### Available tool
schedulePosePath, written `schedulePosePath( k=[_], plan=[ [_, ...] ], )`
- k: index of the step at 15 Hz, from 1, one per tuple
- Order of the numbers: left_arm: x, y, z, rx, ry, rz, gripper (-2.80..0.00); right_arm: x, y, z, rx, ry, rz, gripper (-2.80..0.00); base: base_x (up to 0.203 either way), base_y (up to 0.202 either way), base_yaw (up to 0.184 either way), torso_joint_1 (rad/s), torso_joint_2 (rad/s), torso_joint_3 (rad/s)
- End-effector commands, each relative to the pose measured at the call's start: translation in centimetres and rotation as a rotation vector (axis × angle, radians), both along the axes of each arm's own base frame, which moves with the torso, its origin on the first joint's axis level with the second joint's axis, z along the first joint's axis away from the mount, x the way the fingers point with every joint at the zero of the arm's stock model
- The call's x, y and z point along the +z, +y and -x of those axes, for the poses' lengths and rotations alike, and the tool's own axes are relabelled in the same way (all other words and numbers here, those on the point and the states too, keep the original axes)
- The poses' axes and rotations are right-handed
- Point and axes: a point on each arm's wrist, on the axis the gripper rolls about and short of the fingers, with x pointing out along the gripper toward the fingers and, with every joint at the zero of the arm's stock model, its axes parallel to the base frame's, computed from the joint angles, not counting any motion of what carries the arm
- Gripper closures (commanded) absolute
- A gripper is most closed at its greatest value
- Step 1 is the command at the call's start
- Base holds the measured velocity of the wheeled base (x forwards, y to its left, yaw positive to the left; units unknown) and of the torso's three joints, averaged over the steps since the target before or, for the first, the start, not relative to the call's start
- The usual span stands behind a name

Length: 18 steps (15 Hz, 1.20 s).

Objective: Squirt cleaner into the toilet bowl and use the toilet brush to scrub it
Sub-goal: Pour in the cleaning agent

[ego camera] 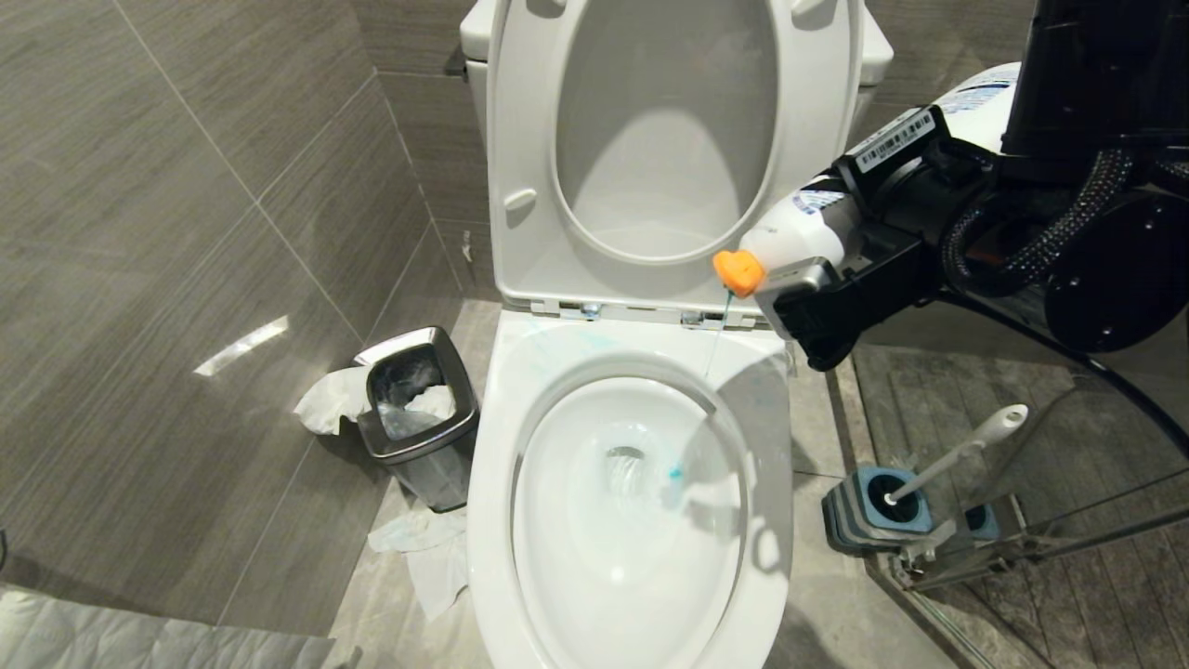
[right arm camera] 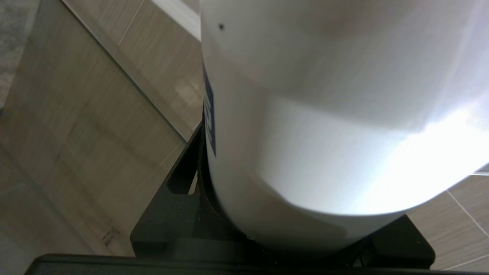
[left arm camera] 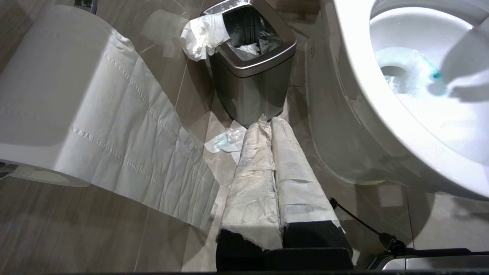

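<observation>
The toilet bowl (ego camera: pixel 492 483) stands with seat and lid raised; its basin (left arm camera: pixel 420 114) also shows in the left wrist view. My right gripper (ego camera: pixel 841 232) is shut on a white cleaner bottle (ego camera: pixel 799 232), which fills the right wrist view (right arm camera: pixel 324 114). The bottle is tipped over the bowl's back right rim, orange nozzle (ego camera: pixel 738 271) pointing down. A thin teal stream (ego camera: pixel 715 344) falls from it to a teal patch (ego camera: pixel 675 472) in the basin. The toilet brush (ego camera: pixel 966 451) leans in its blue-and-grey holder (ego camera: pixel 873 506) on the floor to the right. My left gripper (left arm camera: pixel 267 126) is shut and empty, low beside the bowl.
A square steel bin (ego camera: pixel 418 413) with tissue hanging out stands left of the toilet, and crumpled paper (ego camera: pixel 427 548) lies on the floor beside it. A toilet paper roll (left arm camera: pixel 57 95) hangs close to the left wrist. A glass panel's metal frame (ego camera: pixel 1022 548) runs behind the brush holder.
</observation>
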Motion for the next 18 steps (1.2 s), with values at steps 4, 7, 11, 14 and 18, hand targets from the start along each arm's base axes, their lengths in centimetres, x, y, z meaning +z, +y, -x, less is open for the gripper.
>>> schedulePosePath(
  k=[4, 7, 11, 14, 18],
  plan=[
    [0.0, 0.0, 0.0, 0.0, 0.001, 0.0, 0.0, -0.3, 1.5, -0.2, 0.03, 0.003, -0.041, 0.0, 0.0, 0.0, 0.0, 0.0, 0.0, 0.0],
    [-0.1, 0.0, 0.0, 0.0, 0.003, 0.0, 0.0, -0.2, 2.6, -0.4, 0.05, -0.003, -0.063, 0.0, 0.0, 0.0, 0.0, 0.0, 0.0, 0.0],
    [-0.1, 0.0, 0.0, 0.001, 0.003, 0.001, 0.0, 0.4, 3.8, -1.2, 0.06, -0.023, -0.102, 0.0, 0.0, 0.0, 0.0, 0.0, 0.0, 0.0],
    [-0.1, 0.0, 0.0, 0.003, 0.003, 0.001, 0.0, 0.6, 4.0, -1.4, 0.061, -0.031, -0.125, 0.0, 0.0, 0.0, 0.0, 0.0, 0.0, 0.0],
    [0.0, 0.0, 0.0, 0.003, 0.0, 0.004, 0.0, 0.1, 4.3, -0.8, 0.069, -0.013, -0.341, 0.0, 0.0, 0.0, 0.0, 0.0, 0.0, 0.0]
  ],
)
